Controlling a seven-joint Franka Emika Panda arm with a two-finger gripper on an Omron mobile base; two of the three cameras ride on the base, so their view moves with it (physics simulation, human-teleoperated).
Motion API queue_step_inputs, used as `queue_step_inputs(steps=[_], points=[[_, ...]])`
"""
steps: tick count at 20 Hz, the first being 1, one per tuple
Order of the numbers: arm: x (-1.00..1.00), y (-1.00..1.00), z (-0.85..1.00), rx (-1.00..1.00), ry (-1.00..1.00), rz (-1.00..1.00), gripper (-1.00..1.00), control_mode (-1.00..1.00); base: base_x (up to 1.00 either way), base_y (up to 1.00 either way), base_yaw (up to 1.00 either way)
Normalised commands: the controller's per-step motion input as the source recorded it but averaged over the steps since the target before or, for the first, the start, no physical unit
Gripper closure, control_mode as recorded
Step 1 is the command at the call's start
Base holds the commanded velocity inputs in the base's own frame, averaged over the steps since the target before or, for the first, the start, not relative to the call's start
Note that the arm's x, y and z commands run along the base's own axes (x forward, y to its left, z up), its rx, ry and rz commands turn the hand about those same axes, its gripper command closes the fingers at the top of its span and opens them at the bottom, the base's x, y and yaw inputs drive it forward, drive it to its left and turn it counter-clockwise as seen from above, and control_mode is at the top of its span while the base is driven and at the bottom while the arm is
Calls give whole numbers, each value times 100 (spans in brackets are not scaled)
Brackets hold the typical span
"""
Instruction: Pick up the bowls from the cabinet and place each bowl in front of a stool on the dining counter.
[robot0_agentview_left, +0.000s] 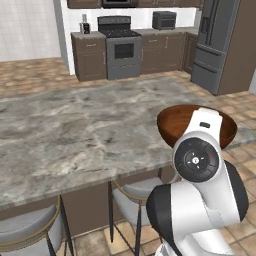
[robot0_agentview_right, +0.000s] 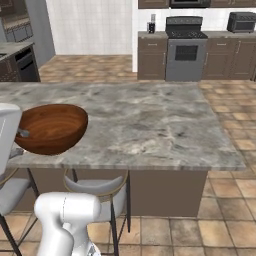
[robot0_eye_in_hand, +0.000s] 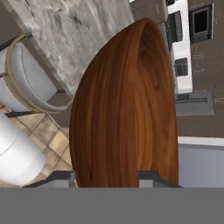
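A: Where is your bowl?

B: Your reddish-brown bowl (robot0_agentview_right: 50, 127) is up at the near edge of the table (robot0_agentview_right: 145, 125), held upright with its hollow facing up. In the left base view it shows behind the arm's wrist, over the right end of the near edge. Whether its base touches the stone, you cannot tell.

A: And the jaws?

B: Your gripper (robot0_eye_in_hand: 114, 175) has its jaws closed on the bowl's wall; in the hand view the two dark fingertips (robot0_eye_in_hand: 151, 177) stand on either side of the wood-grained side.

A: What lies around it?

B: A grey-cushioned stool (robot0_agentview_right: 97, 192) sits under the edge just right of the bowl. Far behind, a stove (robot0_agentview_left: 120, 47) stands among brown cabinets (robot0_agentview_left: 90, 55).
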Motion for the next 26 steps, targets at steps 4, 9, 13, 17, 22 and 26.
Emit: queue_step_inputs(steps=[4,9,13,17,22,26], points=[[0,0,0,0,0,0,100,100,23,0,0],[0,0,0,0,0,0,100,100,1,0,0],[0,0,0,0,0,0,100,100,0,0,0],[5,0,0,0,0,0,100,-100,0,0,0],[47,0,-3,2,0,0,100,-100,0,0,0],[60,6,-11,2,0,-2,100,-100,0,0,0]])
